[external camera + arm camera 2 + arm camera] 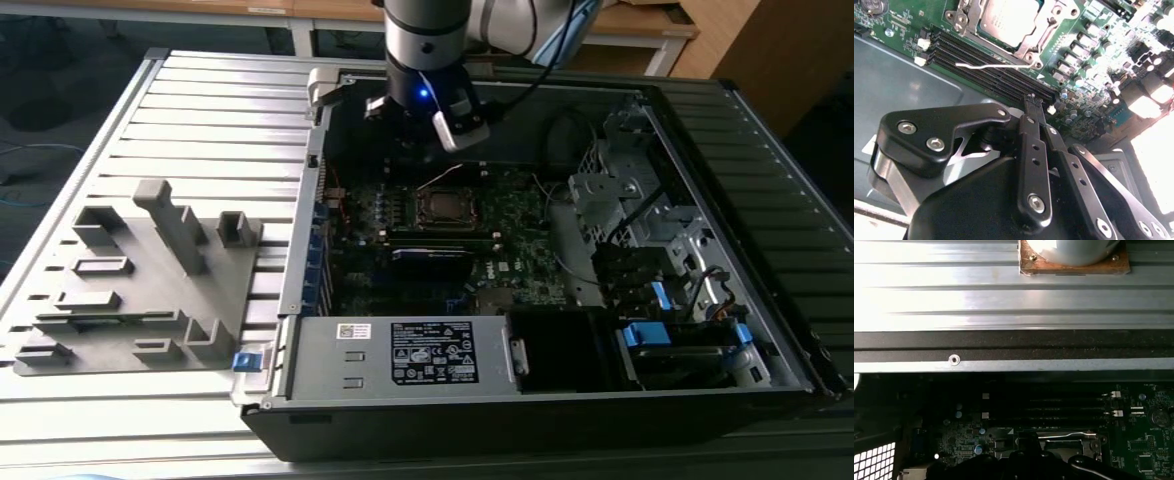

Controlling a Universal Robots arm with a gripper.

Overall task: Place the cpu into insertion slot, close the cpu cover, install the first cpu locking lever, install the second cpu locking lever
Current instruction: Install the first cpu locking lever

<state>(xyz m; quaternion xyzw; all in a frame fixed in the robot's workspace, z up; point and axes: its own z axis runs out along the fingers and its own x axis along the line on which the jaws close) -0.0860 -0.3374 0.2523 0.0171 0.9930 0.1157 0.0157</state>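
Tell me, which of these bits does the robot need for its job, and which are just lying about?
Job: small silver-grey square cpu; thin silvery metal cpu cover framing it; thin wire locking lever; black gripper.
Lying about: grey slotted holder tray; labelled silver power-supply box.

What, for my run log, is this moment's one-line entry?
cpu seated | cpu cover down | locking lever still raised | gripper shut, empty
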